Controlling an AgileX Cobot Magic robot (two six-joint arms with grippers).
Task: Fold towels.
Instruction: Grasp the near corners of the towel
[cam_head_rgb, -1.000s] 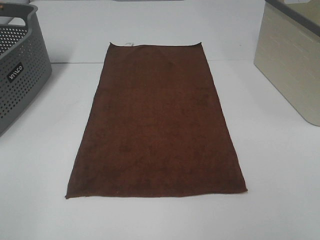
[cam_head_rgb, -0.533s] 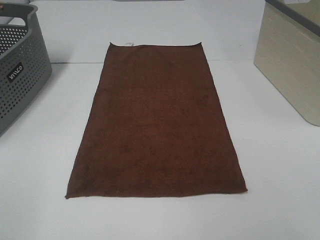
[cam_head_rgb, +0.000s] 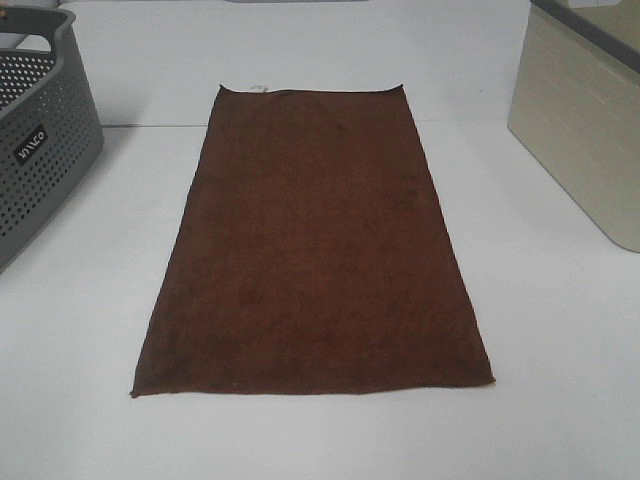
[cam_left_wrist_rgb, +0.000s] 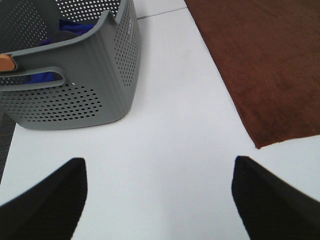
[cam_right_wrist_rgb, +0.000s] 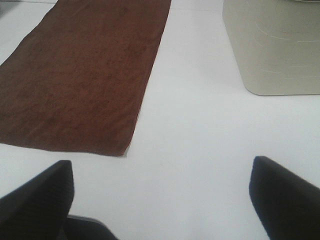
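Note:
The dark reddish-brown towel (cam_head_rgb: 315, 245) lies flat and unfolded on the white table, its long side running away from me, with a small white tag (cam_head_rgb: 257, 87) at its far edge. Neither arm shows in the high view. In the left wrist view my left gripper (cam_left_wrist_rgb: 160, 197) is open and empty over bare table, with the towel's near left corner (cam_left_wrist_rgb: 260, 142) ahead of it. In the right wrist view my right gripper (cam_right_wrist_rgb: 162, 200) is open and empty, with the towel's near right corner (cam_right_wrist_rgb: 122, 150) ahead of it.
A grey perforated basket (cam_head_rgb: 35, 140) stands at the left edge; the left wrist view shows blue cloth inside the basket (cam_left_wrist_rgb: 75, 80). A beige bin (cam_head_rgb: 585, 125) stands at the right, and also shows in the right wrist view (cam_right_wrist_rgb: 272, 45). White table (cam_head_rgb: 560, 350) surrounds the towel.

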